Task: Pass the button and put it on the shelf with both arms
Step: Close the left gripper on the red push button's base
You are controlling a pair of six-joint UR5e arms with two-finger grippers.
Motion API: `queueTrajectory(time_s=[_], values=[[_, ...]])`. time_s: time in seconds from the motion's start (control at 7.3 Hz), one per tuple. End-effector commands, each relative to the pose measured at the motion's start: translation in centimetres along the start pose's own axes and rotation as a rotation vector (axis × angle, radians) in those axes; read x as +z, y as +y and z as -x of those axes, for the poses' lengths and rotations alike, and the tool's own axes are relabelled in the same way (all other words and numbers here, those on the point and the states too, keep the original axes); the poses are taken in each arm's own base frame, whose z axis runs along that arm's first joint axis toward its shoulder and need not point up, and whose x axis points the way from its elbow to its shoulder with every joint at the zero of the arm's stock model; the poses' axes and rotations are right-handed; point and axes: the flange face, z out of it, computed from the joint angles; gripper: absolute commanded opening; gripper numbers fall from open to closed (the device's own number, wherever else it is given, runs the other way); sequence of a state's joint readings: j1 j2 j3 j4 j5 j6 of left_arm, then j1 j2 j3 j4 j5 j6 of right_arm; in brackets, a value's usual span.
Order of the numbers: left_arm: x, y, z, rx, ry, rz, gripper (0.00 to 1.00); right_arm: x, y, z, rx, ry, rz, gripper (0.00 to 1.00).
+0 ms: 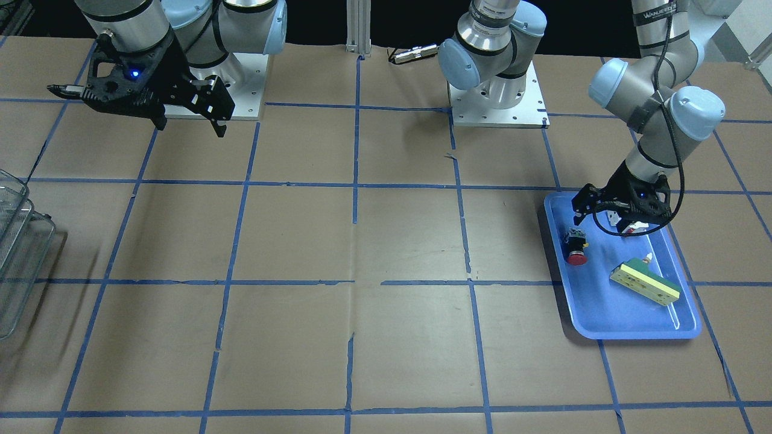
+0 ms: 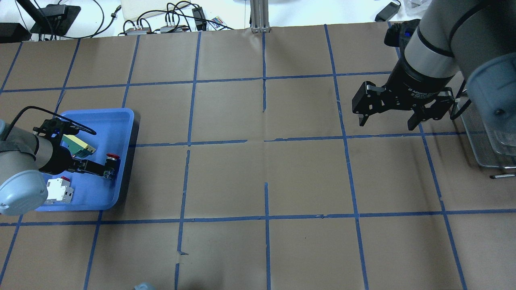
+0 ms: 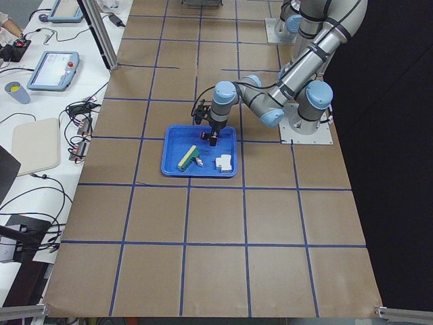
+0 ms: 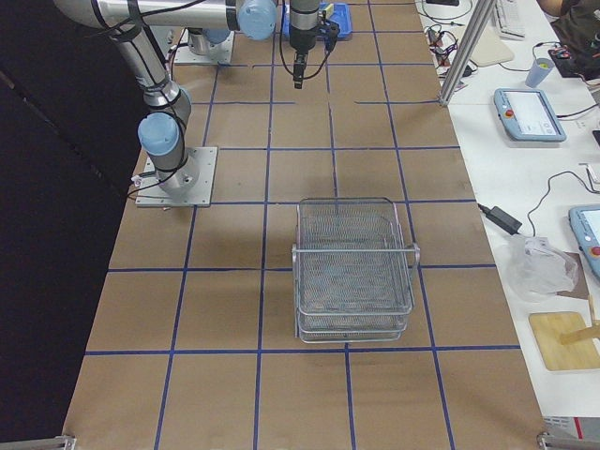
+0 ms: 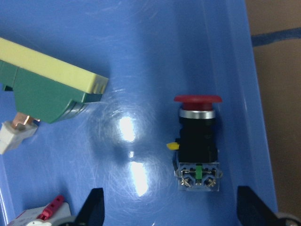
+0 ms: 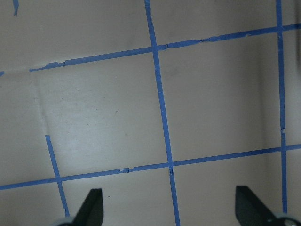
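Risks from here:
- The button [image 5: 197, 141] lies on its side right by the tray [image 5: 141, 47] wall. In the wrist view one finger of the left gripper [image 5: 171, 212] lines up roughly with that wall, so a straight descent may land the finger on the rim instead of beside the button.
- The body is round, so an off-centre close likely rolls or kicks it away. If the grip lands on the red cap rather than the black body, expect slip.
- The handover needs a free end. If the left gripper swallows the whole body, the right gripper [image 2: 387, 123] has nothing to take.
- The green-and-cream block [image 5: 47, 84] and the white switch [image 2: 58, 190] share the tray, both on the far side from the button. Clearance looks OK.

Position:
- The left fingers [image 5: 94, 209] are spread wide with nothing between them.
- The button sits ahead of the tips and within their span, but offset toward the wall-side finger. Its cap points away from the gripper and its terminal end points toward it. No contact that I can see.
- The right gripper hangs above bare table near the shelf [image 4: 354, 267], fingers spread and empty. The shelf holds nothing that I can make out.
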State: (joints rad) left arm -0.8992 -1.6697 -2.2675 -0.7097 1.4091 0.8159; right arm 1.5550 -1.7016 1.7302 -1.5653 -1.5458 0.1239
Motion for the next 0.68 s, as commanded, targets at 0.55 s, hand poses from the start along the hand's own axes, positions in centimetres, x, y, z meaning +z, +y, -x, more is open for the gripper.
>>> queueTrajectory(time_s=[0.55], values=[[3.1, 4.5, -2.3, 0.058, 0.016, -0.23, 0.92, 0.1, 0.2, 0.0, -0.14, -0.004, 0.006, 1.0]])
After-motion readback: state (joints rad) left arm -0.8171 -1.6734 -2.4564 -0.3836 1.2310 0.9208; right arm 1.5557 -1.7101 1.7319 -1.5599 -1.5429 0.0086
